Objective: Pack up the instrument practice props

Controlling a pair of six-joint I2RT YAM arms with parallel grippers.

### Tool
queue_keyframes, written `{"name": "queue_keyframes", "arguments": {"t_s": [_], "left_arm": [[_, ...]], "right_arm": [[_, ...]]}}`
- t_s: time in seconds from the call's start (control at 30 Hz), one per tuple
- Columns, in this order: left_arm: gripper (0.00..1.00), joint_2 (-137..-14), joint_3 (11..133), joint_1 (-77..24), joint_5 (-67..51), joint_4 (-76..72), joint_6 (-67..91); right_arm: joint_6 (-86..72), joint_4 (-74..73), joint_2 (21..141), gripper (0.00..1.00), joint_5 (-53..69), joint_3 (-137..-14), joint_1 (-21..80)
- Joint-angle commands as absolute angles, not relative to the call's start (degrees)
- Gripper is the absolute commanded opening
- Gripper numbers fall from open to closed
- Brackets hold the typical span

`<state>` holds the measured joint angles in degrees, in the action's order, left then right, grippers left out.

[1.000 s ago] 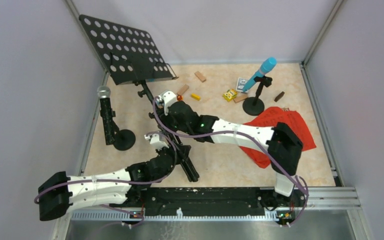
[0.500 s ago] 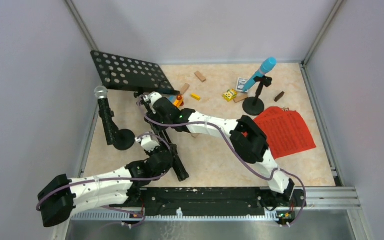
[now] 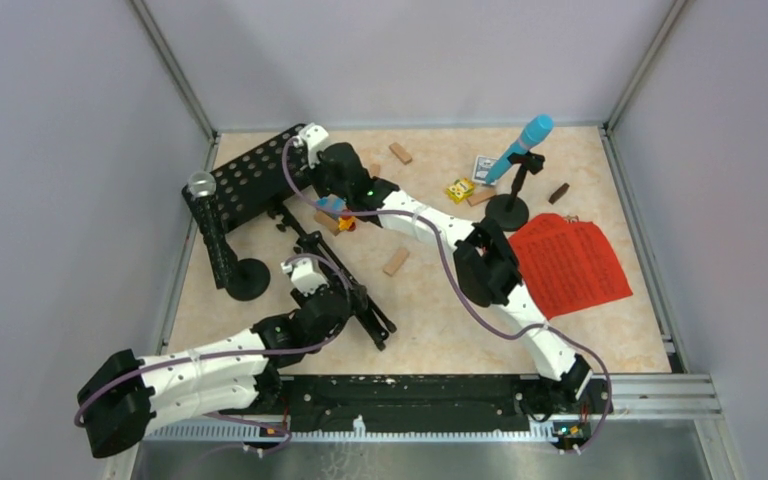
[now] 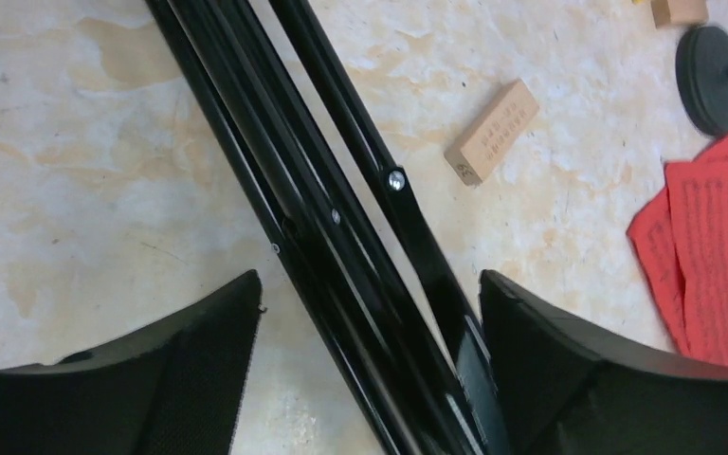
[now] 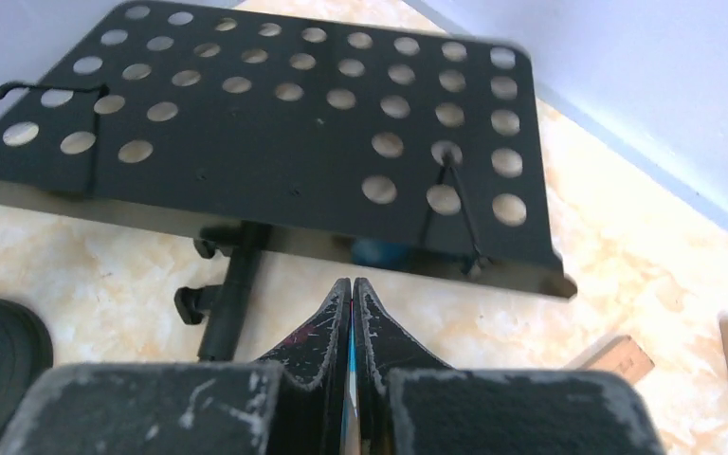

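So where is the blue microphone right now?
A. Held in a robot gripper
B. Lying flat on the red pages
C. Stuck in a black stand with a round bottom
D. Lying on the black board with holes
C: the blue microphone leans up out of a black round-based holder at the back, while the red pages lie separately, nearer the arms.

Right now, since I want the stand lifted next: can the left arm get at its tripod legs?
Likely yes. The left gripper is open over the tripod legs, a finger on each side, nothing else between; the wooden block lies apart.
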<state>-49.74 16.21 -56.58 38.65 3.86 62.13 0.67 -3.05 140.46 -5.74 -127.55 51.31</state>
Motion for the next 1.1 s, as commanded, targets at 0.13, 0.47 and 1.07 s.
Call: {"name": "queue_keyframes", "arguments": {"t_s": [0.13,0.47,1.07], "left_arm": [[0.99,-43.8,20.5,-56.4,34.5,9.2,56.6],[0.99,-35.3,26.8,-56.4,30.4,26.5,59.4],[0.99,-35.5,67.1,-56.4,14.5,35.0,37.7]], "right_arm": [[7.4,0.2,142.4,0.00,-2.2,-129.0,52.9],[3.2,-10.8,125.1,0.42,-2.0,-114.2,52.7],[-13.5,-26.3,110.4,0.80,9.1,-92.3,52.3]]}}
